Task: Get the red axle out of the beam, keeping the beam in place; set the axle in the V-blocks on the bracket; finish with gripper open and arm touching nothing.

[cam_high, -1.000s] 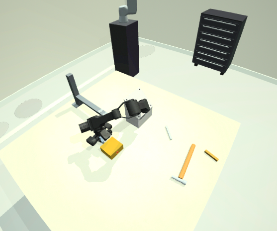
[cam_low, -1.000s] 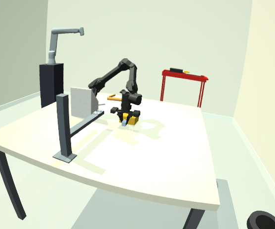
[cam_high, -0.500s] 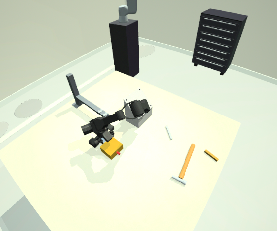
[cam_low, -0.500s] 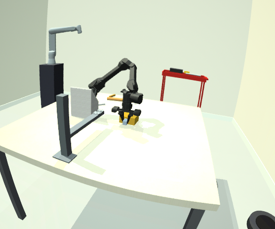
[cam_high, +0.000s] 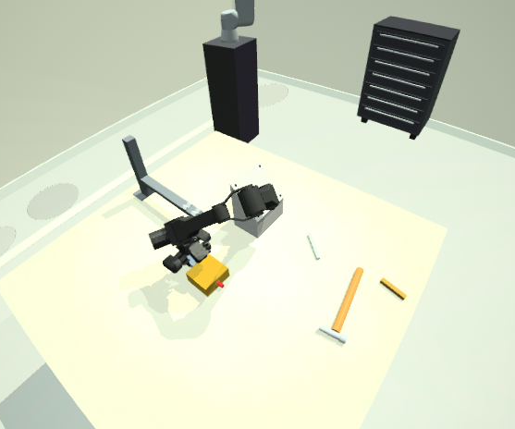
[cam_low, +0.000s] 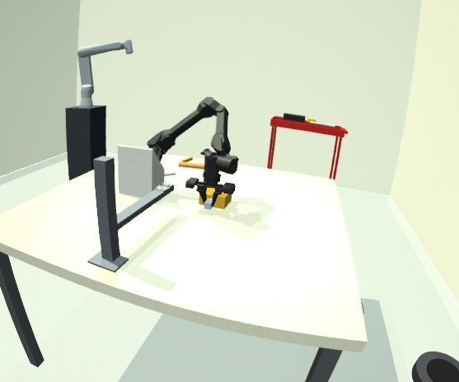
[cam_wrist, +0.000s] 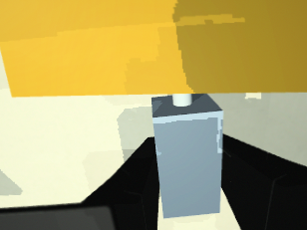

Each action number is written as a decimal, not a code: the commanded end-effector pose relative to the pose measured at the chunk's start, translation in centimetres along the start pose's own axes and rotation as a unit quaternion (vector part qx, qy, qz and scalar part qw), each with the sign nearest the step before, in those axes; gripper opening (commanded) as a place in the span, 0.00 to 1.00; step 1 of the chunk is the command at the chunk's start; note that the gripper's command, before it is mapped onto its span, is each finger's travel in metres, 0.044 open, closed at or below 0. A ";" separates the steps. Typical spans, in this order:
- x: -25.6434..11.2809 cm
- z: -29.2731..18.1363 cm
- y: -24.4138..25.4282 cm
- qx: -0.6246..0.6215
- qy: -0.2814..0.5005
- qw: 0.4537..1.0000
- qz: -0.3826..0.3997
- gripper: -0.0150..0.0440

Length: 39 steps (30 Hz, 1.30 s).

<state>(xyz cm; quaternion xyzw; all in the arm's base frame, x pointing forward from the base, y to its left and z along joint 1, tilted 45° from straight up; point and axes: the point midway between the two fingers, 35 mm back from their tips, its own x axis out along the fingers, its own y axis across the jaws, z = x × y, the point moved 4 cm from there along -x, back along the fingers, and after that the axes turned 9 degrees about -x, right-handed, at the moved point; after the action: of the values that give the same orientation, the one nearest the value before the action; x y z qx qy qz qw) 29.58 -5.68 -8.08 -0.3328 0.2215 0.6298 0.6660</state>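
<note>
Gripper [cam_high: 191, 259] [cam_low: 208, 201] [cam_wrist: 181, 142] fingers stand partly apart, clenched on the blue-grey block [cam_high: 190, 262] [cam_low: 208, 204] [cam_wrist: 188, 170] just beside the yellow beam [cam_high: 207, 273] [cam_low: 223, 200] [cam_wrist: 100, 59], probably so the pull runs along the pale pin [cam_wrist: 181, 100] between block and beam. Opposite the block, the red axle [cam_high: 220, 284] pokes out of the beam's far side, so it seems not yet freed; whether block and axle are joined inside the beam, I cannot tell.
</note>
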 end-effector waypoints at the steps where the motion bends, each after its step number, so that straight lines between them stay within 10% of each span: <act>1: 0.0 -1.7 0.5 0.002 0.000 1.000 0.001 0.25; 39: -4.1 -4.9 1.1 0.001 0.002 1.000 0.001 0.25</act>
<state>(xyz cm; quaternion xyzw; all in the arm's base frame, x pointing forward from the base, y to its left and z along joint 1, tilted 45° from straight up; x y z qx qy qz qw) 28.58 -11.70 -8.99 -0.3289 0.2246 0.6289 0.6677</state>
